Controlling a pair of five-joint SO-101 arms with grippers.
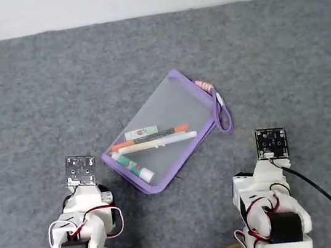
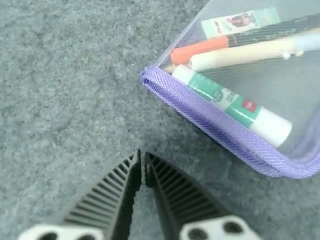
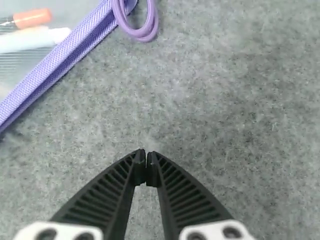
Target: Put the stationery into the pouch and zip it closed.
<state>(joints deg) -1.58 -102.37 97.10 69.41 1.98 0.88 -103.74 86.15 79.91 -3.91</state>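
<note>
— Where's the pouch [image 1: 171, 101]?
— Mid-table, between the arms, stationery [image 1: 152, 139] inside.
— The jaws?
— Left gripper [image 2: 141, 167]: pressed together near the pouch's left corner. Right gripper [image 3: 146, 170]: together, over grey mat [image 3: 225, 100].

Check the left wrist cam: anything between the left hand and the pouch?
Nothing. In the left wrist view, only bare grey mat lies between the shut left hand and the pouch, whose purple edge is nearest.
</note>
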